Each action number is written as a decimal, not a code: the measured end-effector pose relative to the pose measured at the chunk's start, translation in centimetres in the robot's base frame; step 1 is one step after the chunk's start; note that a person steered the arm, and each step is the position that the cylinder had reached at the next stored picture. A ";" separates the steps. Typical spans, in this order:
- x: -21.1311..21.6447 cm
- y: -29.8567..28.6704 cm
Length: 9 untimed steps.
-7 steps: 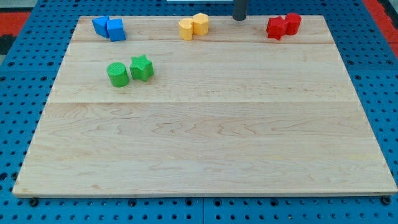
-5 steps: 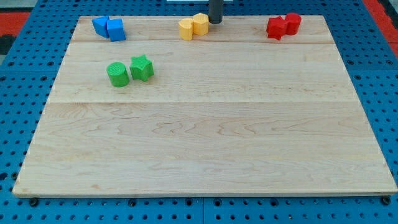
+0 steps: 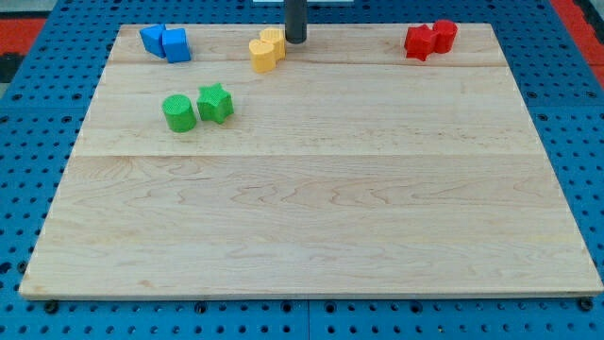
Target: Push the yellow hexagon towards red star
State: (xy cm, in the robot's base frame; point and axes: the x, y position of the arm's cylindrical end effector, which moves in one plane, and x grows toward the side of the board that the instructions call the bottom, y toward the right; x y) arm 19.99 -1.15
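The wooden worktop (image 3: 311, 217) lies on a blue pegboard (image 3: 28, 123). Two green blocks (image 3: 197, 107) sit at 9 o'clock from its centre, two blue blocks (image 3: 165, 42) at 10 o'clock, and the red star (image 3: 420, 42) with another red block (image 3: 444, 33) at 2 o'clock. At 12 o'clock the yellow hexagon (image 3: 274, 42) touches a second yellow block (image 3: 262, 55). The arm carries no gripper; its tip (image 3: 295, 41) is just at 3 o'clock of the hexagon, holding nothing.
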 end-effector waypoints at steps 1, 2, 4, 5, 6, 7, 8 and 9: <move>-0.7 -0.3; -0.8 -6.0; 3.9 -2.5; 6.0 2.3; 5.0 2.6; 5.1 4.5; 7.0 10.8; 8.9 16.1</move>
